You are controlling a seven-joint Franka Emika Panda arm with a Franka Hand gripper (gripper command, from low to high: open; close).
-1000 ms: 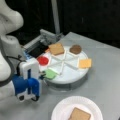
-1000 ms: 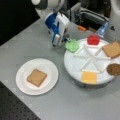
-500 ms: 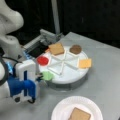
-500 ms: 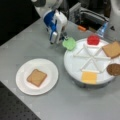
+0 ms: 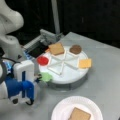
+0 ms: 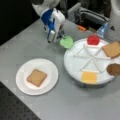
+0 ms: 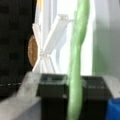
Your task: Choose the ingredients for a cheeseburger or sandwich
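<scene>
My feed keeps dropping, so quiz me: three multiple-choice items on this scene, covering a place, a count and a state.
1. Where is the tan-brown toast square that is off the divided tray?
A on the round white plate
B on the bare table
C in the tool

2. How many toy pieces lie in the white divided round tray?
A two
B four
C six

3. What does the tool hold?
A nothing
B the red tomato disc
C the green lettuce blob

Key: 1 A, it lies on the plate; 2 B, tomato, toast, patty, cheese; 3 C, lettuce is pinched edge-on in the wrist view.

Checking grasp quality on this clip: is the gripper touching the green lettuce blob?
Touching. In the wrist view the thin green lettuce blob stands edge-on, clamped between the gripper's dark fingers. In a front view it sits at the gripper's tip, beside the white divided tray.
</scene>
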